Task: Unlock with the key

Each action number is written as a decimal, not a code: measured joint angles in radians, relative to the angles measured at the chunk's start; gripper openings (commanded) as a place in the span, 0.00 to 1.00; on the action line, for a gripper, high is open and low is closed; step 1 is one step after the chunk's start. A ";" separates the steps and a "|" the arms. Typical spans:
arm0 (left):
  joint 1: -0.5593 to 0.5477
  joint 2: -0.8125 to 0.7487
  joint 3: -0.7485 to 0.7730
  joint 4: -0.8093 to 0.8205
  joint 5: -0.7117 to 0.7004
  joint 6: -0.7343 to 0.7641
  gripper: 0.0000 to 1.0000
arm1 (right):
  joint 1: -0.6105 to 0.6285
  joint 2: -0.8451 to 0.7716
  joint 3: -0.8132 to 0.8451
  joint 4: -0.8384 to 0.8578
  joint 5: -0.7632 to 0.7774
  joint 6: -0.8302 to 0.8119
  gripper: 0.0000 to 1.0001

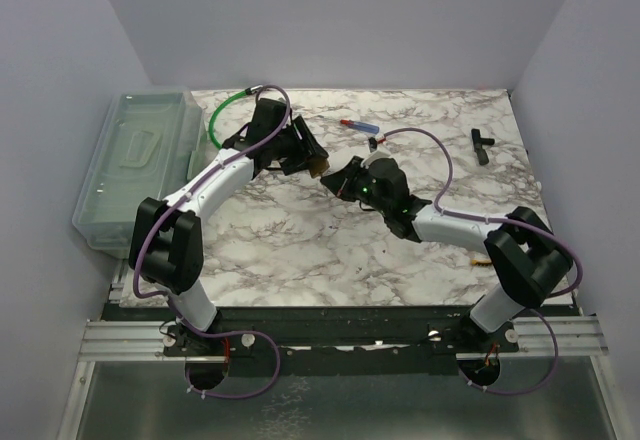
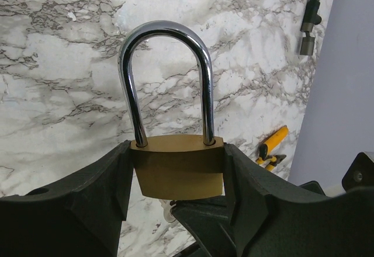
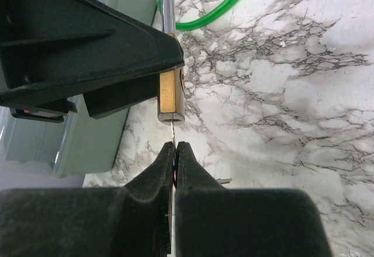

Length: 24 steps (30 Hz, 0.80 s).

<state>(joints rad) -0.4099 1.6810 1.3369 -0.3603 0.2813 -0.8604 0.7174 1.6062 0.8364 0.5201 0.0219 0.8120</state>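
- Two arms meet over the middle of the marble-patterned desk (image 1: 300, 250); in the top view their black housings hide most of the contact area, and only a small brass patch shows between them.
- Left end effector (image 2: 178, 175): clamped on the brass body of the padlock (image 2: 175, 157), one finger on each side face. The padlock is held clear of the desk.
- Shackle (image 2: 166, 35): chrome, with both legs seated in the body, so it reads as locked.
- The underside of the padlock is cut off in the left wrist view by dark hardware below it; the keyway cannot be seen there.
- Right end effector (image 3: 175, 152): fingers pressed together on the key (image 3: 173, 133), which is seen edge-on as a thin metal sliver.
- The key blade reaches the bottom face of the padlock; how far it enters cannot be determined. The key head is hidden between the fingers.
- Clear plastic bin (image 1: 140, 160): at the left edge of the desk, lid on, contents not discernible.
- Green tube (image 1: 225, 110): curved beside the bin, partly covered by the left arm.
- Small black tool (image 1: 482, 145): lies far right, well apart from the padlock.
- Yellow-handled item (image 2: 272, 146): partly cut off by the left finger; its type is unclear.
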 measured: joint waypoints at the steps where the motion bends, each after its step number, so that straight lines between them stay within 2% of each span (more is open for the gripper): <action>1: 0.000 0.000 -0.003 0.000 -0.001 -0.002 0.00 | 0.000 0.008 0.002 0.007 -0.001 0.000 0.00; 15: 0.003 -0.004 -0.010 0.012 -0.002 -0.016 0.00 | -0.005 0.028 0.012 0.046 -0.004 -0.013 0.00; 24: 0.005 -0.021 -0.011 0.051 0.019 -0.015 0.00 | -0.005 0.028 0.016 0.104 0.026 -0.101 0.00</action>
<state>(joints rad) -0.4049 1.6600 1.3262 -0.3096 0.3008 -0.8757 0.7120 1.6344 0.8528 0.6239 0.0479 0.7113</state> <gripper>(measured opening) 0.615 0.014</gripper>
